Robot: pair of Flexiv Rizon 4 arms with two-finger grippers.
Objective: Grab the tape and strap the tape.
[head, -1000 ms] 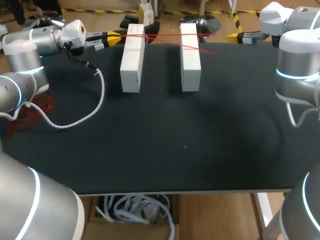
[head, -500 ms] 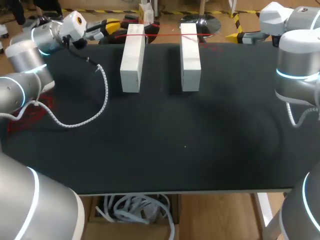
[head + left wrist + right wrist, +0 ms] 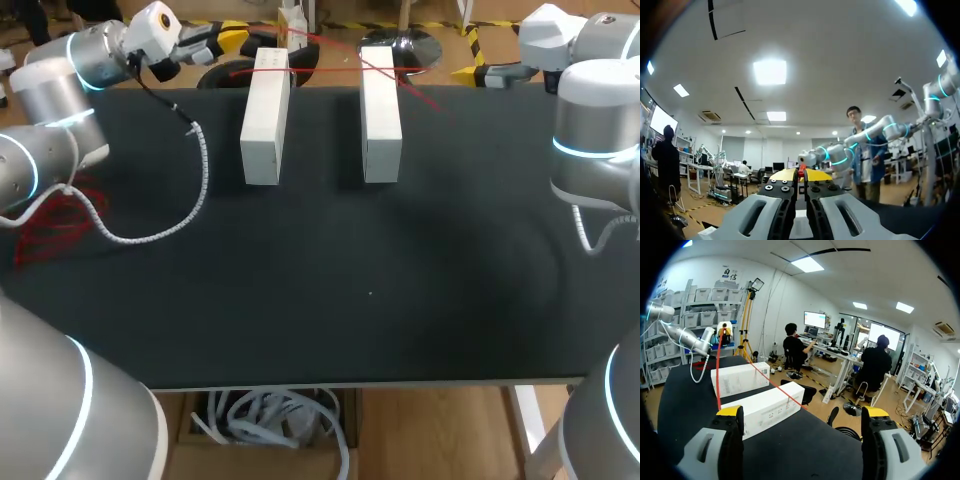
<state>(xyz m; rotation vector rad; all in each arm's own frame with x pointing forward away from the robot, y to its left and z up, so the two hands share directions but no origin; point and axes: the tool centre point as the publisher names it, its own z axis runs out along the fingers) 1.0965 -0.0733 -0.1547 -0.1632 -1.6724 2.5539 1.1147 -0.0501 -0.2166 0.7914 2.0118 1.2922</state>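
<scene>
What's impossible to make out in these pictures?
Left wrist view: the left gripper's closed fingers hide all but a red speck of the red tape.
Head view: the table top under the two white boxes; the boxes cover it.
Right wrist view: the tape's end at the left gripper is too small.
</scene>
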